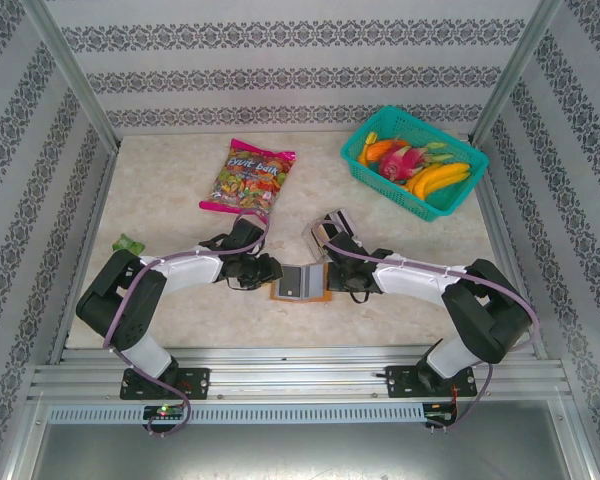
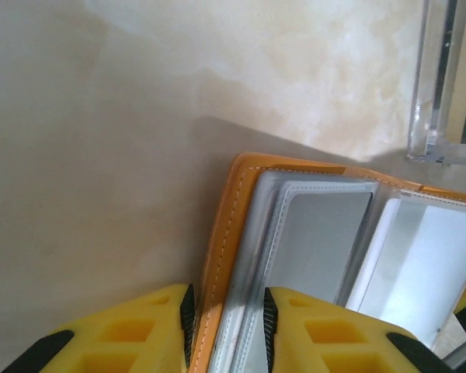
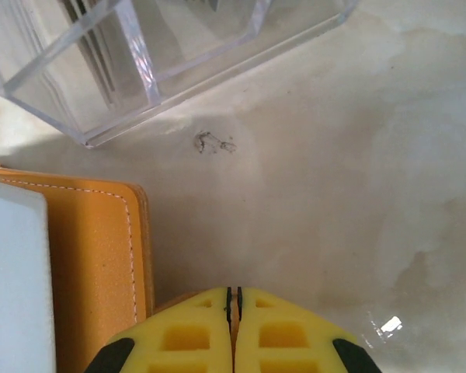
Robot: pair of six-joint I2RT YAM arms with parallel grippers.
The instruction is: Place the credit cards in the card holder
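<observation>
The left gripper (image 2: 228,309) is closed to a narrow gap on the near left edge of the card holder (image 2: 225,225). One yellow finger sits outside the orange-brown cover and the other lies on the grey inner pocket, with the stitched rim between the black pads. The right gripper (image 3: 233,301) has its jaws pressed almost flat together. A thin strip of the same orange-brown material runs in under its fingertips from the left, so it appears to pinch the holder's right side. From above, the left gripper (image 1: 263,270) and the right gripper (image 1: 338,278) face each other across the card holder (image 1: 300,283). The holder lies open and flat on the marbled table (image 1: 160,205) near the front edge, its pale pocket pages facing up. Whether any pocket already has a card in it cannot be told. Just beyond the holder's right half stands a clear slotted tray (image 3: 140,70). Thin dark upright edges inside it look like the credit cards (image 3: 89,47). In the top view the tray (image 1: 325,228) sits just behind the right gripper. Farther back lie a colourful candy bag (image 1: 248,178) and a teal basket (image 1: 372,172) of toy fruit at the right rear. A small green object (image 1: 128,243) rests by the left arm.
</observation>
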